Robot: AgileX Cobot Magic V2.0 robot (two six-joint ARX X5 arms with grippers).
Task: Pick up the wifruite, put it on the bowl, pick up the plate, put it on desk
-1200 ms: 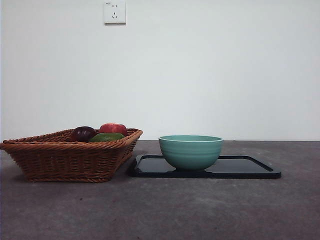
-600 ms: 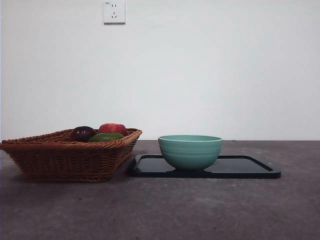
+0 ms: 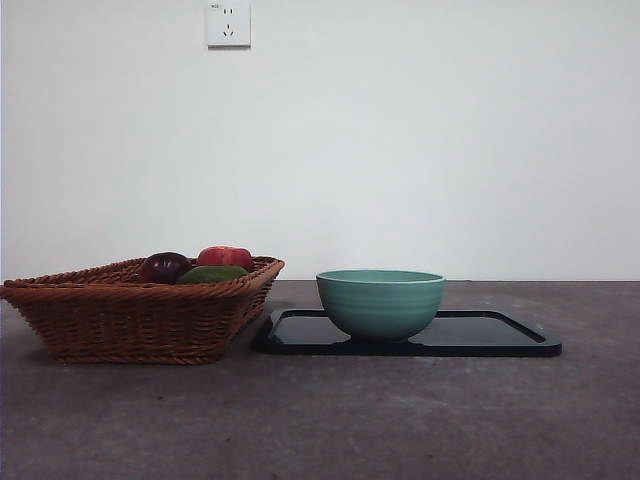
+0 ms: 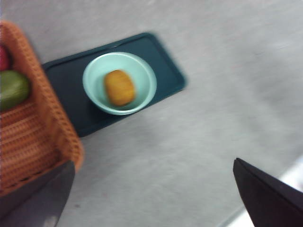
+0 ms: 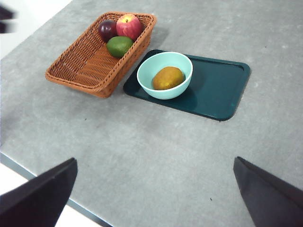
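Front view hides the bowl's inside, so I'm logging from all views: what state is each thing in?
Orange-brown oval wifruite: lying inside the bowl.
Mint-green round bowl: upright on the tray.
Dark rectangular tray: flat on the desk.
Brown wicker basket: holds three fruits.
Left gripper: open, empty.
Right gripper: open, empty.

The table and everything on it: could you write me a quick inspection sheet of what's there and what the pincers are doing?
Surface: grey desk, matte.
Job's things: orange-brown wifruite lies inside the mint-green bowl; the bowl stands on a dark tray.
Clutter: wicker basket beside the tray, holding a purple fruit, a red apple and a green fruit.
Pincers: left pincer and right pincer both open, high above the desk, holding nothing.
Cables: nothing seen.
Surroundings: white wall with a socket.
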